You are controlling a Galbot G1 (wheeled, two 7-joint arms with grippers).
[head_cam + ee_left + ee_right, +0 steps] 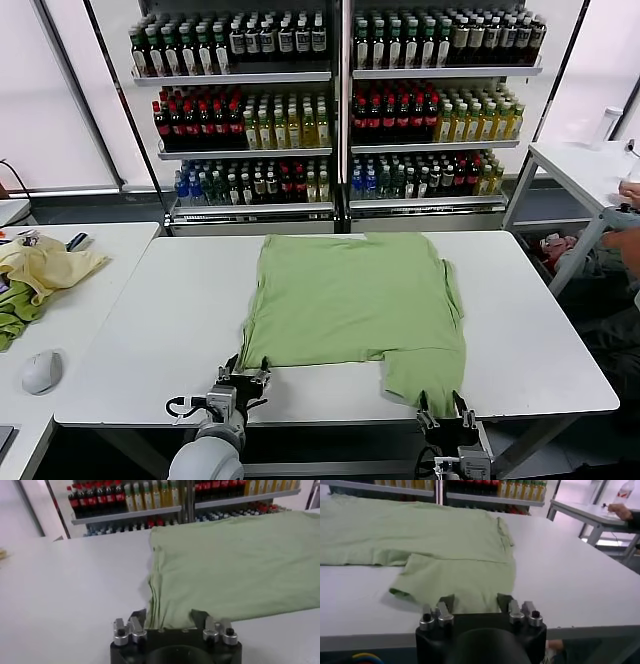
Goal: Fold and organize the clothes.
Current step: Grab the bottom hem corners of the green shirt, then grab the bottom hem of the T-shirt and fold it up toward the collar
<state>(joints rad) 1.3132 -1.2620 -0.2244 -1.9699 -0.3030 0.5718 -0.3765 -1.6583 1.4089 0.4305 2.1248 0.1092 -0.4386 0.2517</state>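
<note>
Behind the table (520, 330) stood two shelving units (340, 100), each with three shelves packed with bottles (240, 120): dark and pale caps on top, red-capped and yellow in the middle, blue, green and red mixed at the bottom. Too many and too small to count.

Lay flat across the middle of the white table: one light green shirt (350, 300), plain side up, with one short sleeve (425, 375) stretched toward the near edge on the right. Ran down the far right side of the cloth, a folded ridge.

Sat at the near left corner of the shirt, at the table edge: the left gripper (243, 378), jaws parted wide, one fingertip on each side of the hem corner, seen in the left wrist view (170, 617) with cloth lying between the tips but not pinched.

Sat at the near edge below the sleeve: the right gripper (447, 408), likewise spread wide, fingertips (447, 601) just over the sleeve's hem, seen in the right wrist view (476, 601). Nothing clamped by either.

On the side table (80, 330) to the left: one pale yellow cloth (45, 265), crumpled, overlapping one darker green cloth (15, 310), plus one white computer mouse (41, 371) nearer the front. Well apart from the shirt, all three.

At the far right, another white table (580, 165), with a person's hand (620, 511) resting on it.
</note>
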